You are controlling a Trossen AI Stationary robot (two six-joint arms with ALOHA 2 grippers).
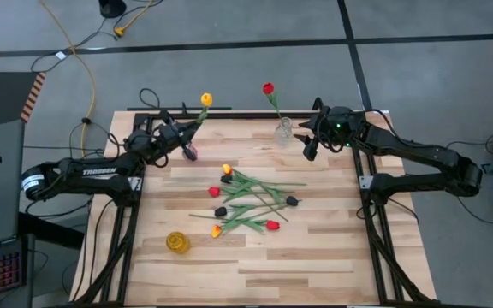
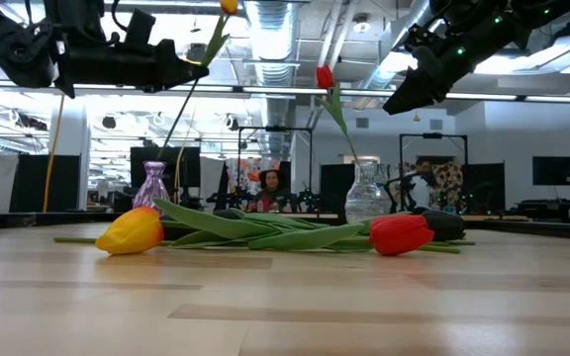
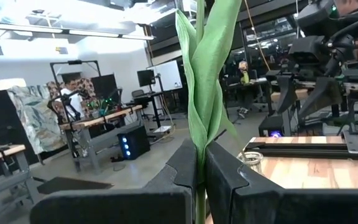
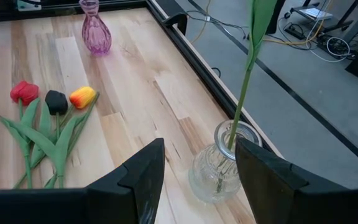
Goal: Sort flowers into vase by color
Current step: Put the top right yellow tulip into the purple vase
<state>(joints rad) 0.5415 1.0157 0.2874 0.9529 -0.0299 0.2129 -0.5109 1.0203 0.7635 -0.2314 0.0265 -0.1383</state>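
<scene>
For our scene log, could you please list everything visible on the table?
loose artificial tulips: seven; two red, two yellow-orange, three black; piled mid-table
yellow artificial tulip: one; held up near the purple vase
red artificial tulip: one; standing in the clear vase
purple glass vase: one; far side, by the left arm
clear glass vase: one; far side, by the right arm
amber glass vessel: one; near left
wooden table: one, light
left claw: shut on the yellow tulip's stem
right claw: open, beside the clear vase
</scene>
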